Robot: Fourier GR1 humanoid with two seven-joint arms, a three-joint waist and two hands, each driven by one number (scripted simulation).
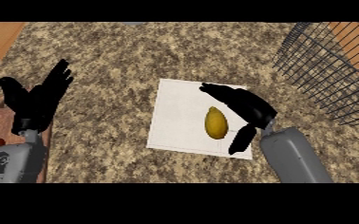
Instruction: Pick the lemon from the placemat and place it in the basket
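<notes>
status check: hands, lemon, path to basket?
Right hand open, over placemat beside lemon, no grasp. Left hand open, resting at left. Lemon on placemat. Basket at right, nothing between.

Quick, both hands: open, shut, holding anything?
Left hand: open, holding nothing, resting at the view's left.
Right hand: open, beside the lemon, holding nothing.

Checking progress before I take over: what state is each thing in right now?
lemon: lying on the placemat, not yet held.
placemat: flat on the counter, white.
basket: at the counter's right edge, only partly in view; nothing visible inside.
right hand: open, over the placemat beside the lemon, fingers and thumb either side of it.
left hand: open, resting at the left edge, fingers up.
</notes>
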